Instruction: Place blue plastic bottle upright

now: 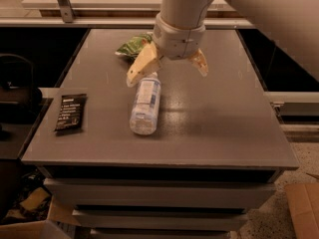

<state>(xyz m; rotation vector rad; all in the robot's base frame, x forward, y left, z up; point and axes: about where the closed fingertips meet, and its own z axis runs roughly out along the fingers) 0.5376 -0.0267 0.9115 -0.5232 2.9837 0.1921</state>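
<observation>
Blue plastic bottle (145, 103) lying on its side on a grey table (224, 123), with the gripper (168, 75) just above its cap end.
The bottle is at centre frame, white cap pointing toward the top. The gripper's jaws are spread wide apart, holding nothing. A green snack bag (132, 46) sits behind it, and a black wrapper (70, 112) lies at the left.

Dim warm light, gripper (167, 76) above glossy table (219, 123)
</observation>
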